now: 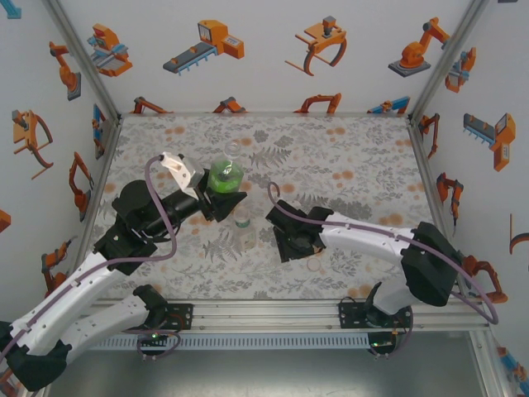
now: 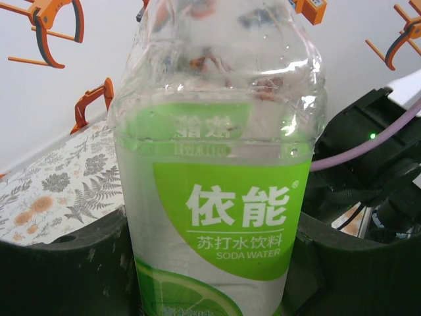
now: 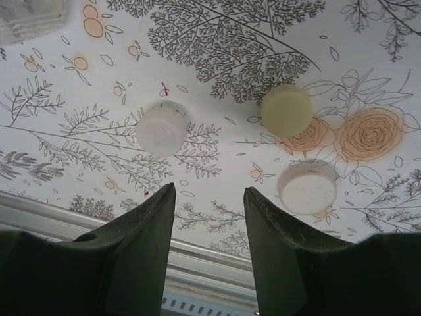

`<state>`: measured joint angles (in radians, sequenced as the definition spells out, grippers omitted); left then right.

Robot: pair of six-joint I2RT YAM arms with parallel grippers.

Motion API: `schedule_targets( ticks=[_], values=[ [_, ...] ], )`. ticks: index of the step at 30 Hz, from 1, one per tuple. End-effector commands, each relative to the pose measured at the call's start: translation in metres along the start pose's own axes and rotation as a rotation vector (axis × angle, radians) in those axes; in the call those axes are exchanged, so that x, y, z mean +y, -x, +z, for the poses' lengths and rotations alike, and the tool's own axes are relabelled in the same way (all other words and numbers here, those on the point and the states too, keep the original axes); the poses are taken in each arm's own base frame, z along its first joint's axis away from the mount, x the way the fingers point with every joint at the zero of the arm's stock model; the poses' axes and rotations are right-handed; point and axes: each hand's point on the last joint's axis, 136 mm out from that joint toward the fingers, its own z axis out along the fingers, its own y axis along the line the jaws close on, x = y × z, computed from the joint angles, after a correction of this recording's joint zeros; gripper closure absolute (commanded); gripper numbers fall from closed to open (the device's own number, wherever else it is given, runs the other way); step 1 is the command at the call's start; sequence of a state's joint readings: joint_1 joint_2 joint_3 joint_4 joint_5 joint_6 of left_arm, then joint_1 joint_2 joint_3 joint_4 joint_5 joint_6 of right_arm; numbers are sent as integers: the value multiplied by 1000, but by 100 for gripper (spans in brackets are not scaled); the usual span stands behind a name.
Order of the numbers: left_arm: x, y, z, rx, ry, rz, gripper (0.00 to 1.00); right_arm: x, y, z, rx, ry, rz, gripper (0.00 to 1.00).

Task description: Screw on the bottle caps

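Observation:
The short green-tinted bottle (image 1: 226, 175) is held upright high above the table, left of centre, and my left gripper (image 1: 216, 201) is shut on its lower body. Up close, its green soda-water label (image 2: 227, 210) sits between the dark fingers (image 2: 59, 276); its top is cut off. A slim colourless bottle (image 1: 242, 225) is just in front of it. My right gripper (image 3: 209, 189) hangs open and empty above the table. Three bottle caps lie beyond its tips: a white one (image 3: 162, 127), a pale yellow one (image 3: 287, 110) and a cream one (image 3: 307, 187). Seen from above, this gripper (image 1: 289, 241) is right of the slim bottle.
The metal rail of the table's near edge (image 3: 210, 257) runs just under the right fingers. A clear bottle's edge (image 3: 33, 16) shows at the top left of the right wrist view. Enclosure walls stand on three sides, with floral tabletop (image 1: 347, 157) beyond both arms.

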<state>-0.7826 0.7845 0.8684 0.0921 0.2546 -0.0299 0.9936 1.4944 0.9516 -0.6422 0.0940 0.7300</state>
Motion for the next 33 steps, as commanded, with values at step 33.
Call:
schedule_targets(
  ticks=[33],
  values=[
    [-4,2,-8,33,-12,10,100,33,15,40,-42,-90,-31,53]
  ],
)
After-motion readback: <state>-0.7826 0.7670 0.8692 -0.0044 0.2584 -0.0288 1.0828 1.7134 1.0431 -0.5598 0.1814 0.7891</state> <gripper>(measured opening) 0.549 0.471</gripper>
